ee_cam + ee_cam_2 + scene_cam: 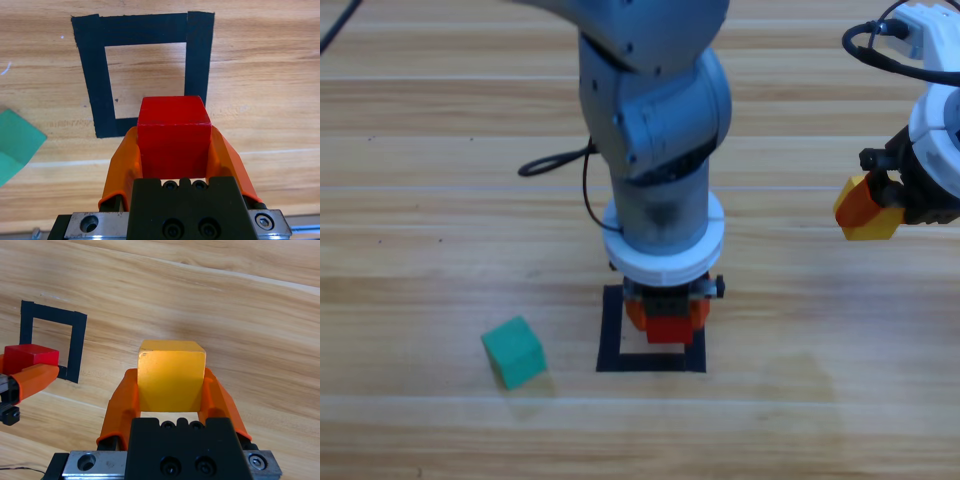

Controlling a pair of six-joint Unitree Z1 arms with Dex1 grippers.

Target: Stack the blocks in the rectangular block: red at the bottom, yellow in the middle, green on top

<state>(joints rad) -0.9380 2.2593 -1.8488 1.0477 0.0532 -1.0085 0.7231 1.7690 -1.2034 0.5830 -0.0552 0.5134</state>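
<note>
Stacking has barely begun, as we read it: no cube yet rests inside the black tape square [610, 330]. Our left gripper [173, 150] is clenched on the red cube [173, 137], holding it over the near edge of the tape square, which lies just ahead of the jaws in the left wrist view. We cannot tell whether the cube already touches the desk [420, 200]. Our right gripper [171, 390] waits well off to the right of the square, clamped on the yellow cube [171, 372] and lifted above the wood. The teal-green cube [514, 352] sits loose on the desk, off to the left of the left gripper and outside the tape.

We judge that all three placements remain: red set down in the square first, then yellow on it, then green fetched and put on top.
</note>
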